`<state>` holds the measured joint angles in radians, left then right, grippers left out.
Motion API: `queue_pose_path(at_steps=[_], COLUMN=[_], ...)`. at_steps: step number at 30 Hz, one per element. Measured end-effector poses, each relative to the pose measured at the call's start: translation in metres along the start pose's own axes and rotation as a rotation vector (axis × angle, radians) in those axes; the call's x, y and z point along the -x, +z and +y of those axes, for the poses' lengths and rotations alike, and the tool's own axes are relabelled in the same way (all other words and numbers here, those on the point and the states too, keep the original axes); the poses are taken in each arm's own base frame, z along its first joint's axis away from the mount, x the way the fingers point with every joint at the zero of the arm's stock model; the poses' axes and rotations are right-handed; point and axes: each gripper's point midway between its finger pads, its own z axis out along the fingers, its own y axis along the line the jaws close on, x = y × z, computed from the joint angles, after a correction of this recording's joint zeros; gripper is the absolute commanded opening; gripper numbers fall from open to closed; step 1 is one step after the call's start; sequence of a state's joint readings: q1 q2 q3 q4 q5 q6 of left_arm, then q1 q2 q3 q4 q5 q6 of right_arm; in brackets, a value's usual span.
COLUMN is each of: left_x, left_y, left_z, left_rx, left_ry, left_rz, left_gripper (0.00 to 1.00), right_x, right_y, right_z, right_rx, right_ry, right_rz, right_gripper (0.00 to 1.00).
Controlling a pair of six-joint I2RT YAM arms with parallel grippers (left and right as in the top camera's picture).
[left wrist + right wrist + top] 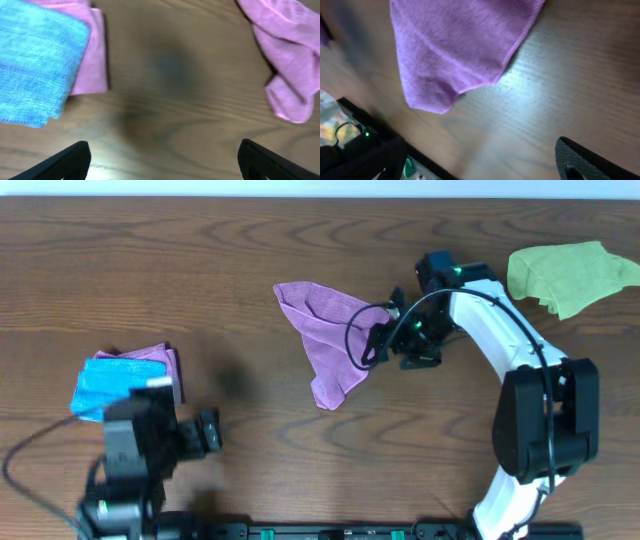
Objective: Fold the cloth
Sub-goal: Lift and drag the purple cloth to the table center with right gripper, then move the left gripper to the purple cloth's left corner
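Fuzzy purple cloth [325,330] lies crumpled, roughly triangular; right gripper [480,162] beside it gapes, apparently empty; lime-green cloth [565,272] beyond.

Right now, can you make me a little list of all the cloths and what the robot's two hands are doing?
cloth to fold: purple cloth, crumpled in the middle of the table, not folded yet
right gripper: open, at the purple cloth's right edge, holding nothing
left gripper: open and empty, near the front left
blue cloth: folded, lying on top of a pink cloth, on the left
green cloth: rumpled, at the far right
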<state>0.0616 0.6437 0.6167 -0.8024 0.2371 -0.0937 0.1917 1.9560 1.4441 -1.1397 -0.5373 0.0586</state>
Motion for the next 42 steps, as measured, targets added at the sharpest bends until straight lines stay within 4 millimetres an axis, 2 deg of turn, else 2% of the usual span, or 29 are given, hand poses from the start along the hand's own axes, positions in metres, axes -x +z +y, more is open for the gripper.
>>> queue_pose_path(at_steps=[6,13,19,24,29,35,42], left_x=[0.045,0.075,0.073,0.061,0.050,0.052,0.066], left_y=[0.017,0.041,0.048,0.055,0.062,0.069,0.069], left_z=[-0.041,-0.090,-0.104,-0.116,-0.129,-0.128,-0.134], left_rx=[-0.197,-0.524,-0.592,-0.525,-0.476,-0.440,-0.462], left_ry=[-0.044,-0.051,-0.096,-0.086,-0.059,-0.110,-0.141], left_rz=[0.152,0.163,0.210,0.250,0.273,0.271,0.224], left_gripper=[0.95,0.95,0.95,0.95,0.95,0.95,0.95], right_x=[0.010,0.016,0.021,0.026,0.038,0.048,0.060], right_y=[0.007,0.020,0.034,0.041,0.040,0.037,0.033], right_z=[-0.007,-0.009,-0.013,-0.014,-0.011,-0.009,-0.006], right_rx=[0.047,0.089,0.119,0.143,0.165,0.174,0.188], right_ry=[-0.021,-0.047,-0.055,-0.042,-0.043,-0.041,-0.033], right_rz=[-0.051,-0.095,-0.139,-0.173,-0.221,-0.262,-0.308], right_gripper=[0.95,0.94,0.93,0.91,0.91,0.88,0.87])
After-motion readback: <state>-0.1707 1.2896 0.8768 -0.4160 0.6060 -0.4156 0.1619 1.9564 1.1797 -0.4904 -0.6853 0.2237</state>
